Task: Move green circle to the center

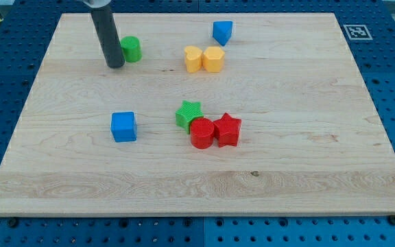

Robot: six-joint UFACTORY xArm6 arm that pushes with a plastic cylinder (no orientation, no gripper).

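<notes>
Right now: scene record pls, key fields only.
tip: my tip rests on the board, touching or nearly touching the green circle's left side
target: green circle, upper left of the wooden board, not yet at centre
near centre: green star, red circle, red star, clustered
yellow pair: yellow heart beside yellow hexagon
blue: blue cube; blue block at top
</notes>
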